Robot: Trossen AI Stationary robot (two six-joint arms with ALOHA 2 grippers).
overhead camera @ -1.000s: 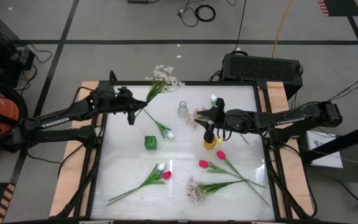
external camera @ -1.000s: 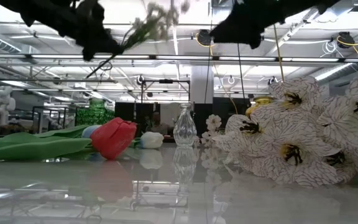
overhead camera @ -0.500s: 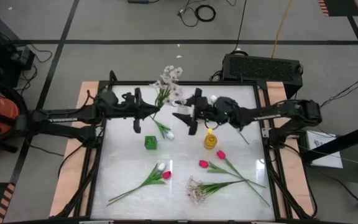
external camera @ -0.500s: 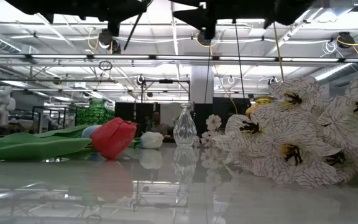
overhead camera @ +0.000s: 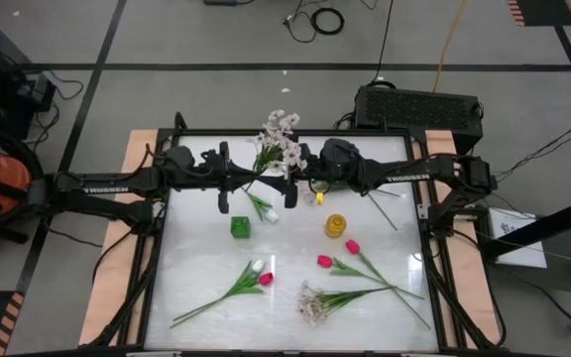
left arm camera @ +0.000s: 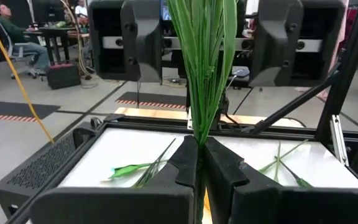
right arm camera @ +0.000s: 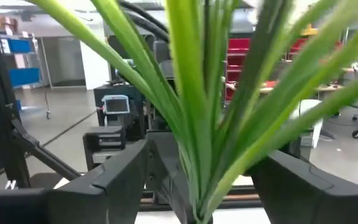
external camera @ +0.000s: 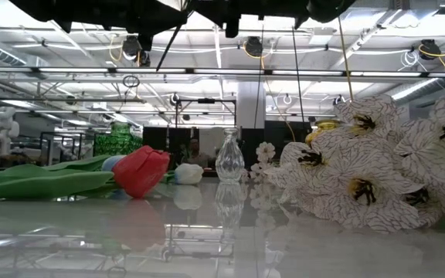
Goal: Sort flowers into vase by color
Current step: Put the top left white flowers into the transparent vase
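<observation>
My left gripper is raised over the table's far middle, shut on a spray of pale blossoms with long green leaves. My right gripper faces it from the table's right and is open. Its two fingers stand on either side of the spray's leaves; whether they touch I cannot tell. The clear glass vase stands on the table below. The yellow vase and green vase stand nearer. My left gripper pinches the spray's stem bundle near its lower end between its two fingers. It comes level from the table's left. The spray is lifted clear, and its blossoms point up and toward the far edge.
Loose flowers lie on the table: a white tulip under the grippers, pink tulips and a second spray at near right, a white and pink pair near the middle. A green stem lies under the right arm.
My left gripper has carried the spray toward the table's right and higher, with its blossoms swinging up. My right gripper has left the spot above the yellow vase, risen and moved left toward the left gripper. Its open fingers have come around the spray's leaves.
</observation>
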